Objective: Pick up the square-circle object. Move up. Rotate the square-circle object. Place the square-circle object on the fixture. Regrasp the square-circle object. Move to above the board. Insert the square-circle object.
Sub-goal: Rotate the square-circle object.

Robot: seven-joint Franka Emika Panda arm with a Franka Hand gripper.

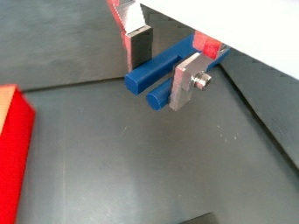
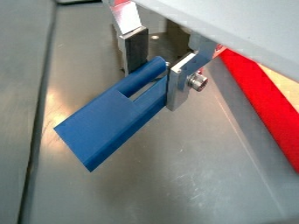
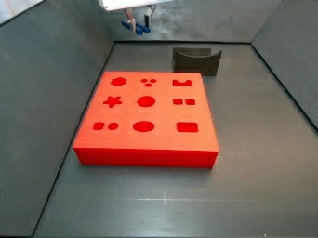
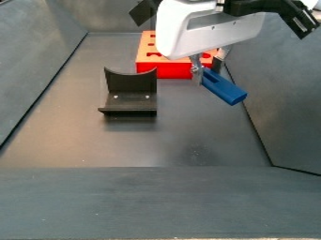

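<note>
The square-circle object (image 1: 145, 78), a bright blue elongated block, sits between the silver fingers of my gripper (image 1: 162, 77), which is shut on one end of it. Its long free end (image 2: 108, 127) sticks out past the fingers, tilted downward, off the floor. In a side view the gripper (image 4: 207, 64) hangs to the right of the dark fixture (image 4: 128, 92), with the blue block (image 4: 223, 88) slanting below it. The fixture (image 3: 196, 59) stands empty behind the red board (image 3: 147, 116). In that view the gripper (image 3: 140, 20) is high at the back, holding the block (image 3: 140, 29).
The red board's edge shows in both wrist views (image 1: 12, 149) (image 2: 263, 96). Grey sloping walls (image 3: 62, 56) enclose the dark floor (image 4: 163, 141) on all sides. The board (image 4: 157, 49) lies behind the gripper in a side view.
</note>
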